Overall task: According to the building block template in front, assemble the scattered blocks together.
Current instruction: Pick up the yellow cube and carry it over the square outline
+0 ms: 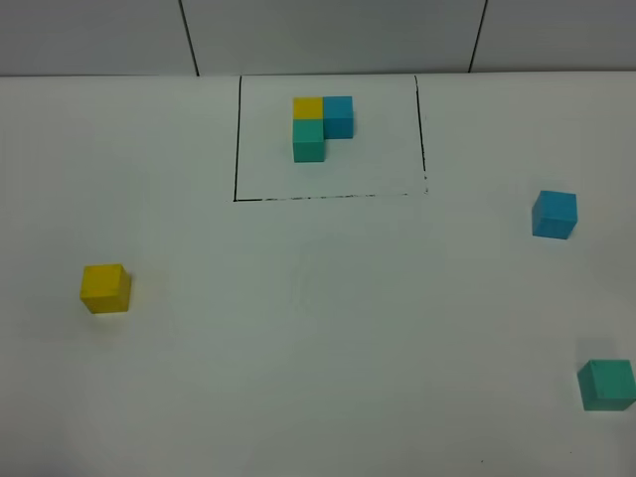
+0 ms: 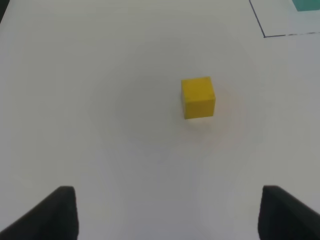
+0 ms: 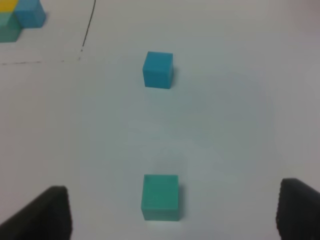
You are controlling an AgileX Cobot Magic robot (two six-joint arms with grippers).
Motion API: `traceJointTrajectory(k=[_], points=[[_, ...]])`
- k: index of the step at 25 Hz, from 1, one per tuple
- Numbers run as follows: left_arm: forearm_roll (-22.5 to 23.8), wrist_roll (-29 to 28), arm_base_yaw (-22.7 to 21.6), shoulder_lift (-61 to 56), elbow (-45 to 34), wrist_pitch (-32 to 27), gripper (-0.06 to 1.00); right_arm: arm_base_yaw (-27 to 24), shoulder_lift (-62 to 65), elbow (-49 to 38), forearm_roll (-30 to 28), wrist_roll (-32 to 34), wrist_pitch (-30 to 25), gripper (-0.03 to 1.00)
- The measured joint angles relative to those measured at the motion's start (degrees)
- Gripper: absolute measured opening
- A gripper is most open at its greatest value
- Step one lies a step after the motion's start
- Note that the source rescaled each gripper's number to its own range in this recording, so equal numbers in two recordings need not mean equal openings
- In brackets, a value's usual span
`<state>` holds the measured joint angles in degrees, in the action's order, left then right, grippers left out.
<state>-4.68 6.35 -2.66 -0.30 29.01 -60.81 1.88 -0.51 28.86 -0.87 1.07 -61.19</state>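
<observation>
The building block template (image 1: 320, 127) is an L of joined yellow, blue and teal cubes inside a black-line rectangle at the back middle; part of it shows in the right wrist view (image 3: 17, 20). The loose yellow cube (image 1: 105, 288) lies at the left and sits ahead of my open, empty left gripper (image 2: 167, 215) in the left wrist view (image 2: 198, 97). The loose sky-blue cube (image 1: 554, 214) and teal-green cube (image 1: 607, 384) lie at the right. My right gripper (image 3: 175, 210) is open, with the teal cube (image 3: 160, 197) well below and ahead of its fingers and the blue cube (image 3: 158, 69) farther off. Neither gripper shows in the exterior view.
The white table (image 1: 318, 328) carries only the cubes and the black frame line (image 1: 237, 139). A grey wall with dark seams (image 1: 189, 40) runs behind the table's far edge. The frame's corner (image 2: 263, 36) shows in the left wrist view.
</observation>
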Motion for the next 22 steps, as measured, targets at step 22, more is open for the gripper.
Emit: traceJointTrajectory(k=[22], points=[[0.0, -0.1, 0.0, 0.0, 0.0, 0.0, 0.71, 0.0, 0.0, 0.0, 0.0, 0.0, 0.0, 0.67]])
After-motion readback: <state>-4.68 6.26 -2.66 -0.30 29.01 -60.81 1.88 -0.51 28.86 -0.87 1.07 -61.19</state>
